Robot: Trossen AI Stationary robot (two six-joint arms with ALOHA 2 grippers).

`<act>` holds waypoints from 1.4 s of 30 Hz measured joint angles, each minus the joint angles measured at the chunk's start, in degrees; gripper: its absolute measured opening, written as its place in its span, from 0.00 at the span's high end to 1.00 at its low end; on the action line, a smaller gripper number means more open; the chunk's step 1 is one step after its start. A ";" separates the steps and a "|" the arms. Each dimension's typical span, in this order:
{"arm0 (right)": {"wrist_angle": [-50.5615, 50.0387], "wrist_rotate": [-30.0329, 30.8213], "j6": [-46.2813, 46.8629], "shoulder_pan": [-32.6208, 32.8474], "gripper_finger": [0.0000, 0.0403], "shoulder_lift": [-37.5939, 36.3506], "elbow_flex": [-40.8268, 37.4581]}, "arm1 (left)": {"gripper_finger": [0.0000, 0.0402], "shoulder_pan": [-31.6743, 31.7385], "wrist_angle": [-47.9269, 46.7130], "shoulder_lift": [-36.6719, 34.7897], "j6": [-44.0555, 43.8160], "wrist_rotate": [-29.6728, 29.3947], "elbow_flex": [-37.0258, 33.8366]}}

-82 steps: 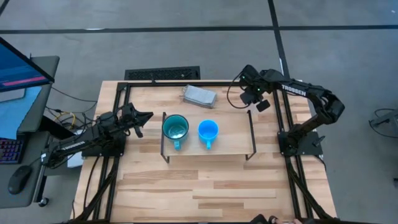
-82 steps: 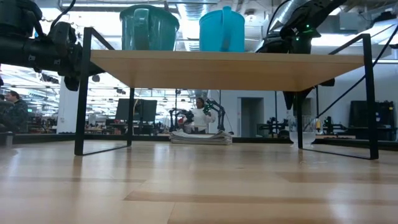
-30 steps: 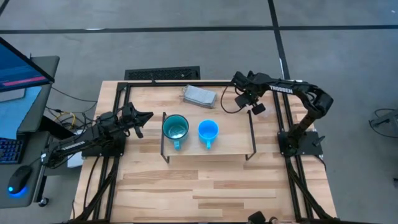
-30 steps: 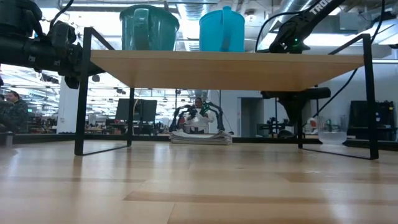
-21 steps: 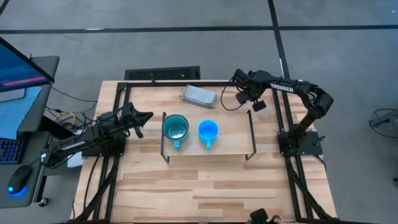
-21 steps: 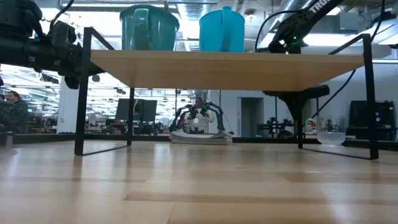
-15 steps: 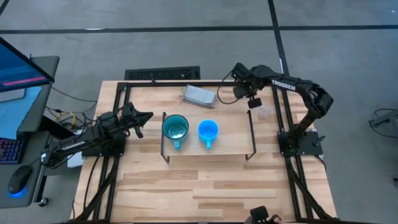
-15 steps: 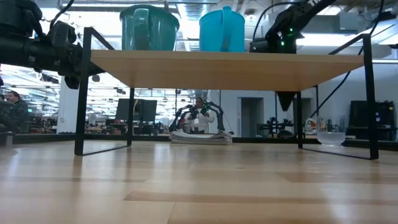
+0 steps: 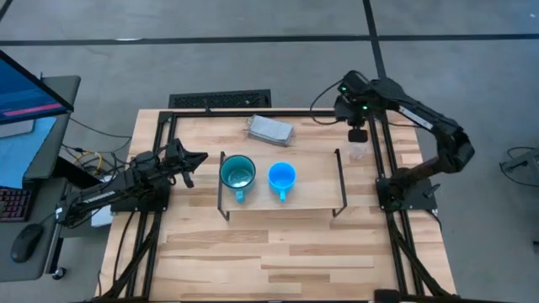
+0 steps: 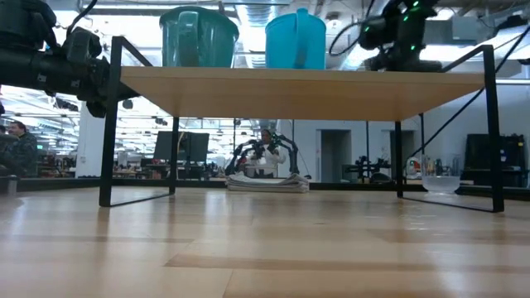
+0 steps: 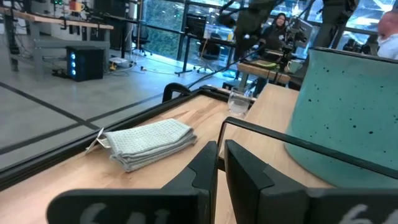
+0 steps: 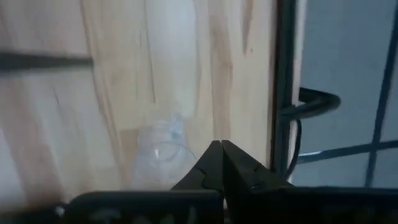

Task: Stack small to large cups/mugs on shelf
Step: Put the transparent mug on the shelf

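The small clear transparent cup (image 9: 357, 153) stands upright on the light-wood tabletop (image 9: 278, 244), just outside the right end of the low light-wood shelf on thin dark wire legs (image 9: 312, 181); the large teal handled mug (image 9: 237, 174) and the smaller bright blue handled mug (image 9: 281, 178) already sit side by side on that shelf; the cup looks light, thin-walled and slick, probably easy to tip or squeeze out of shape, so I would judge a gentle pinch across the rim or low on the wall the safest hold; the right gripper (image 12: 219, 163) hovers above the cup with its fingers pressed together, grasping nothing, and would have to spread before descending; the left gripper (image 11: 219, 169), likewise clenched and empty, waits beside the teal mug at the shelf's left end; the high view alone shows the whole layout; the low view (image 10: 440, 183) confirms the cup rests on the table, not the shelf; the left wrist view shows a folded grey cloth-like block (image 11: 147, 142).
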 joint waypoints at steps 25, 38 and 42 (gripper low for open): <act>-9.15 -3.21 13.82 -0.77 0.55 -10.57 -0.56 | 0.95 0.00 0.02 0.02 1.46 0.02 0.00; -7.14 4.04 50.29 -3.59 0.56 -7.78 -6.23 | 0.95 0.00 0.02 0.02 1.21 0.08 0.00; -7.96 10.12 56.92 -5.51 0.59 -8.23 -10.16 | 0.95 0.00 0.00 0.02 0.83 0.76 0.00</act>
